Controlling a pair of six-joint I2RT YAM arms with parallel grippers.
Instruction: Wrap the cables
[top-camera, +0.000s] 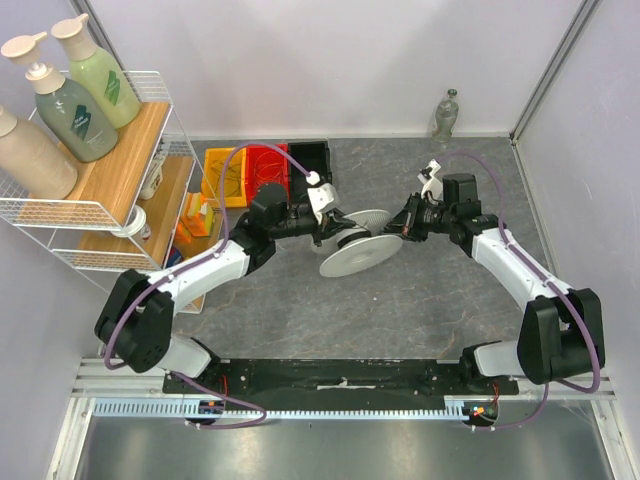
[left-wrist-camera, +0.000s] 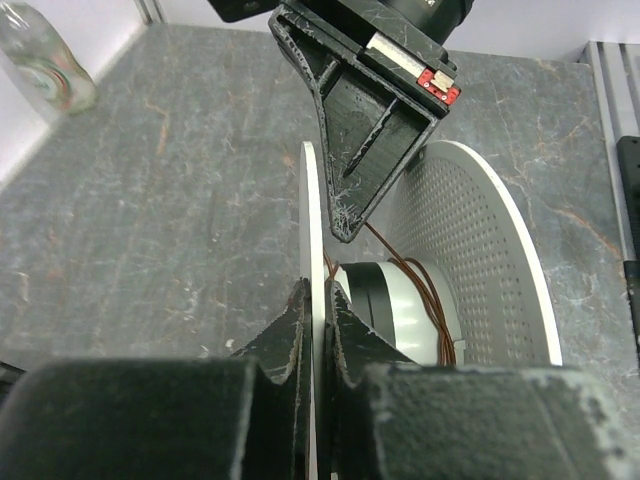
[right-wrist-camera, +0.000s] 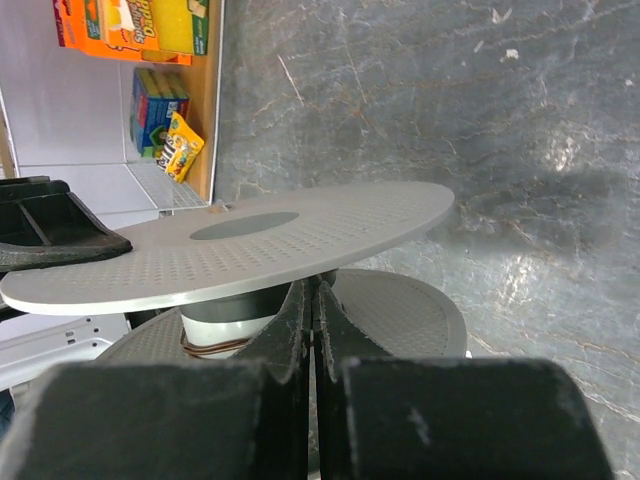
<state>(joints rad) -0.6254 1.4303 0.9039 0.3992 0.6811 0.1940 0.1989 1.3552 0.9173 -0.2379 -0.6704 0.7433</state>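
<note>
A white round spool with perforated flanges hangs tilted over the table's middle, between both arms. My left gripper is shut on the thin edge of one flange. The cable shows as a very thin brownish wire, with a few turns round the hub. One strand runs up to the tip of my right gripper. In the right wrist view my right gripper is shut just under the upper flange, with the cable pinched between its fingertips. The windings show at the hub's base.
A wire shelf with pump bottles stands at the far left. Orange, red and black bins sit behind the left arm. A clear plastic bottle stands at the back wall. Snack boxes lie on the shelf.
</note>
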